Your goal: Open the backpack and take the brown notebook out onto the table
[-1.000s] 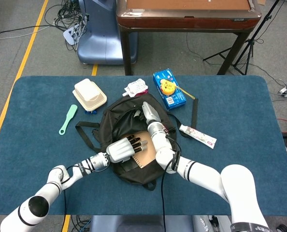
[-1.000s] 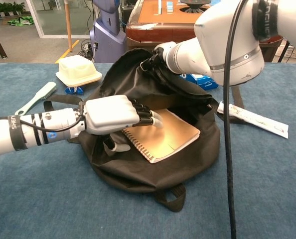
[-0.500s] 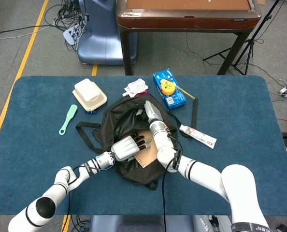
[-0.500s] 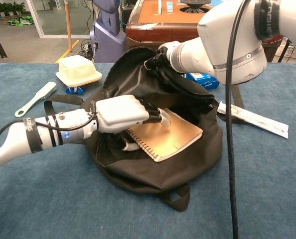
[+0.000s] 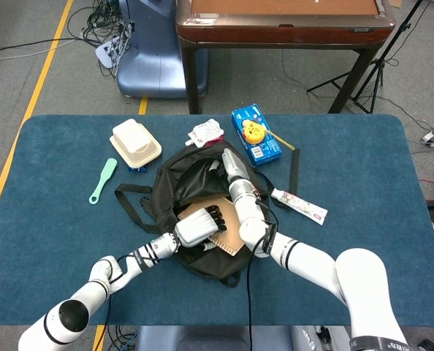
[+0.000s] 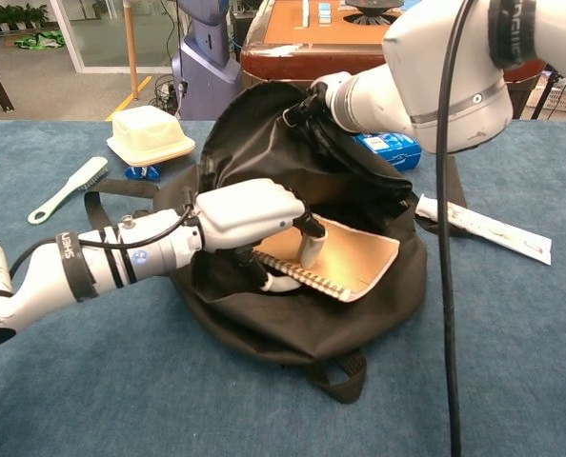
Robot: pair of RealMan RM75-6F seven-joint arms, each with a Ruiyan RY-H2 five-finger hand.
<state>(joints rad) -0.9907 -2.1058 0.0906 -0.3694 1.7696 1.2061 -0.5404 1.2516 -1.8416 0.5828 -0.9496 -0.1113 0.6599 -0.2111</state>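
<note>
Both hands are busy: our left hand (image 6: 250,211) pinches the brown notebook (image 6: 345,262), half inside the backpack (image 6: 264,328), while our right hand (image 6: 319,98) grips the flap. We risk the spiral edge snagging fabric, or the pinch slipping.

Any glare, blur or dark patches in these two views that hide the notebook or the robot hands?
Chest view: a soft sheen on the brown notebook; the backpack interior is dark, and the right robot hand at its rim is hard to read. Head view: evenly lit and sharp; the left robot hand is clear, though small.
</note>
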